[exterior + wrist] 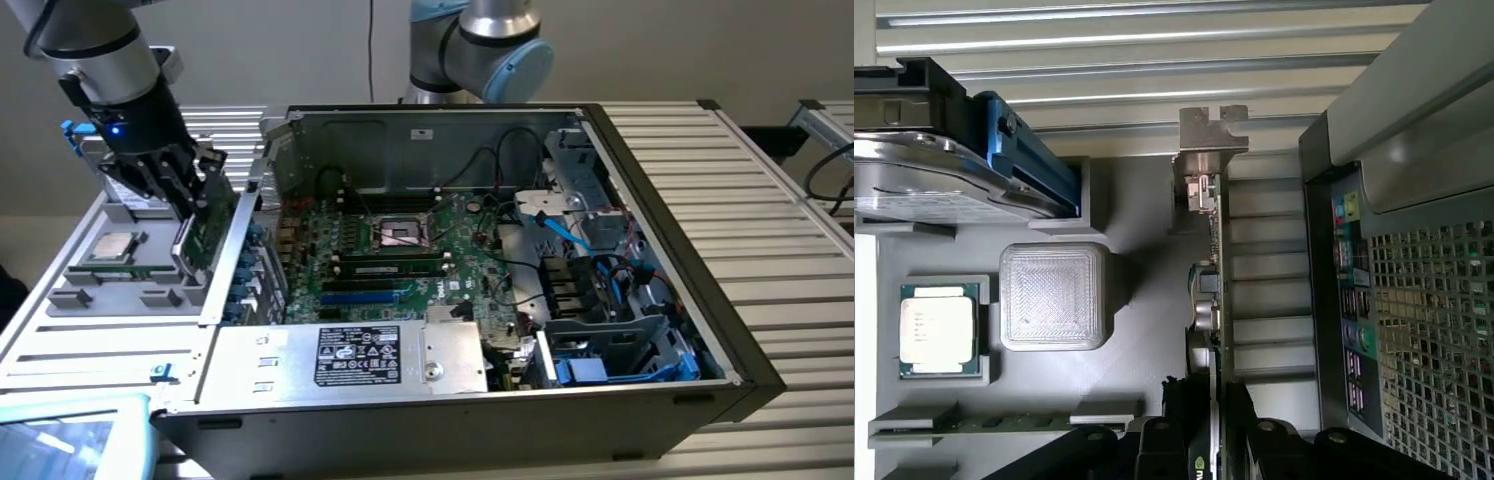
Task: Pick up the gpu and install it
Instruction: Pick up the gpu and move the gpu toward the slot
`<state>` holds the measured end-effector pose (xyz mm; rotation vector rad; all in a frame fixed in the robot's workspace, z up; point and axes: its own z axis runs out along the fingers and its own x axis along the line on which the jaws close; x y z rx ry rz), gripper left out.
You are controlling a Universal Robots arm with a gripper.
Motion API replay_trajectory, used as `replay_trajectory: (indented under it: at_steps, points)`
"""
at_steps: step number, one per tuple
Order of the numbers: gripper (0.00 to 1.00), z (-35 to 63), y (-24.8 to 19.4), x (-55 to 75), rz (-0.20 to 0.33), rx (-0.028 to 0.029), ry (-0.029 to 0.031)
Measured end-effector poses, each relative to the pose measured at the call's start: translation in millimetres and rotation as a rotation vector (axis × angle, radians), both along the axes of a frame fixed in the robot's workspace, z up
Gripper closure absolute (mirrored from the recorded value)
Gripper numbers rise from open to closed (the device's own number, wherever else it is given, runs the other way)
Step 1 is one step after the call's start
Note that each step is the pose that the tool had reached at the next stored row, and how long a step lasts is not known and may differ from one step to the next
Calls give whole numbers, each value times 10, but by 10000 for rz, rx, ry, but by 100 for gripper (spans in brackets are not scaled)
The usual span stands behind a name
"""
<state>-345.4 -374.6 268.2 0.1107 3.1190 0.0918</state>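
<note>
The case (441, 415) is the big thing here. It lies open on its side with the motherboard (400, 250) facing up. Pressed against the case wall, on the exterior view's left, is the grey tray (80, 300) of spare parts.

At the tray edge nearest the case, the gripper (180, 195) has hold of the gpu (204, 232). The jaws are drawn in almost all the way, one black finger on each face of the card, pinching its thin edge. The card stands on edge, roughly parallel to the case wall and just beside it.

From the wrist, the gripper (1212, 430) grips one end of the gpu (1210, 290). The metal bracket (1209, 150) is at the far end, beside the ribbed slats of the table top, with the case (1414, 330) mesh close alongside. I cannot tell whether the card's lower edge is free of its slot.

To my eye the step in hand is the lift, and it wants care. The grip looks off-centre, so the bracket end could sag or swing. A slow, straight rise would keep the card upright and square to its slot, so it should not bind there. The bracket tab looks likeliest to snag, and the case wall leaves little room on that side.

The hard drive (924, 180) and CPU (939, 330) sit farther from the case, well clear of the card.
</note>
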Motion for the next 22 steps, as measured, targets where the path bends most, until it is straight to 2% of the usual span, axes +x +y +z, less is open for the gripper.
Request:
replay_trajectory:
  at_steps: [3, 8, 14, 22]
  points:
    - [73, 135, 6, 0, 1, -4, 0]
    - [73, 307, 14, 0, 0, -14, -1]
    - [73, 544, 21, 0, -1, -54, 0]
    - [73, 733, 31, 0, 1, -138, 1]
